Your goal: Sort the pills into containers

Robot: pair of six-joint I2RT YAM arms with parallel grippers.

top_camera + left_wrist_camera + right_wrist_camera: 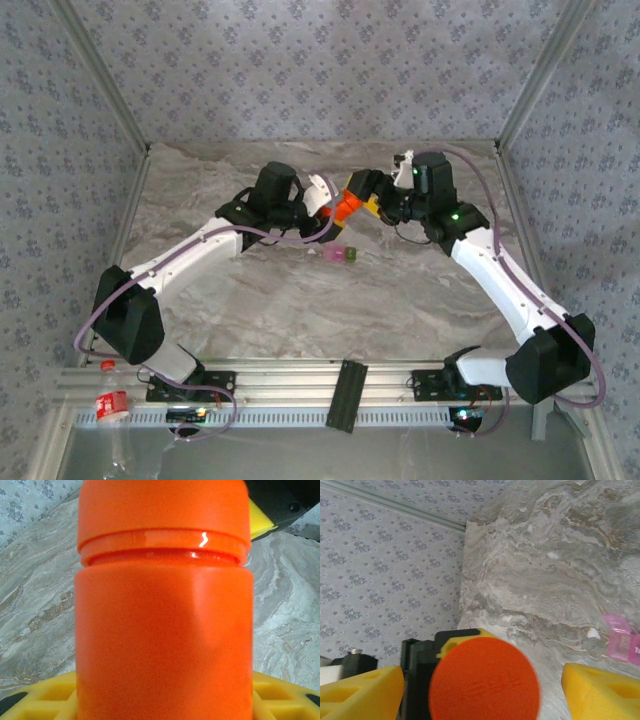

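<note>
Bottle (pixel 346 208) in orange sits clamped in my left gripper (pixel 330 212), held over the table (pixel 300 310), with yellow fingers (pixel 285 695) against both its sides. My right gripper (pixel 481 700) stands wide at the bottle's cap (pixel 484 675), and I see a gap between the cap and each finger. The joined pink and green containers (pixel 340 255) lie on the table just to the near side of the bottle, apart from both grippers.
</note>
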